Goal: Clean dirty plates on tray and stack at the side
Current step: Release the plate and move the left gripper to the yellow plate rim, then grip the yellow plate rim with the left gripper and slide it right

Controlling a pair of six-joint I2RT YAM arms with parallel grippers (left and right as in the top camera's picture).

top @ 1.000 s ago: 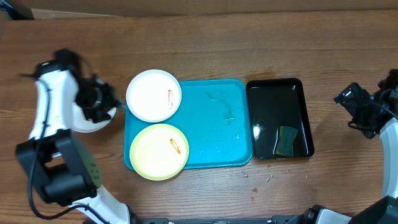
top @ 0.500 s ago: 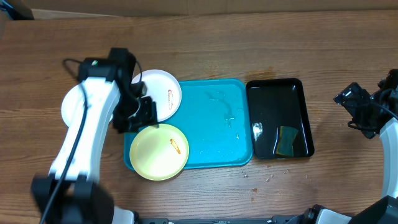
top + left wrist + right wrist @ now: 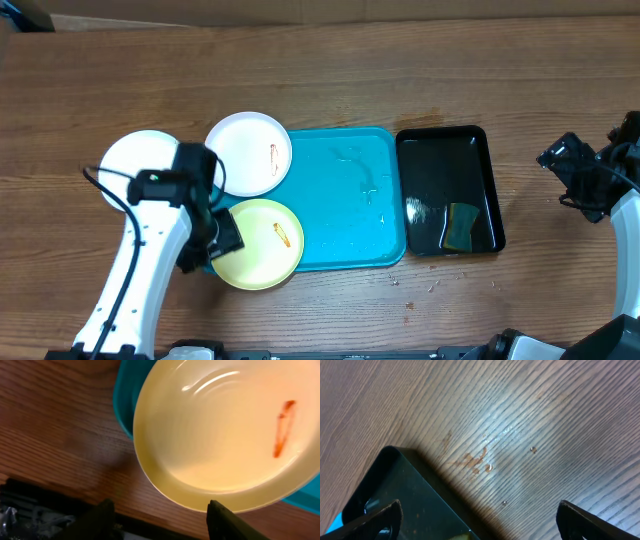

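The yellow-green plate (image 3: 250, 250) sits in the blue tray (image 3: 350, 190) at the tray's 7 o'clock corner, with its outer rim lapping over the tray's edge toward the bench (image 3: 400, 70). It carries a short orange streak toward its 3 o'clock side. The left end effector (image 3: 161, 506) hangs just beside this plate at its 9 o'clock rim. Its two fingers stand partly apart with nothing between them, and the wrist view shows the plate's edge lying just ahead of the fingertips. That is the relation the next move turns on: the plate lies toward 3 o'clock from the end effector. Being round, it has no long axis to line up with, so only the near rim needs to pass into the gap. The left arm is by far the nearer. The right end effector (image 3: 479, 510) is spread wide and empty, well away at the bench's 3 o'clock side, beyond the black tray (image 3: 440, 160) that holds a sponge (image 3: 462, 227). A white plate with a red streak (image 3: 245, 150) rests at the blue tray's 10 o'clock corner, near the yellow-green one. A bare white plate (image 3: 135, 160) lies off the tray on the bench at 9 o'clock and is partly hidden by the left arm. Judging from this, the two streaked plates still need cleaning.
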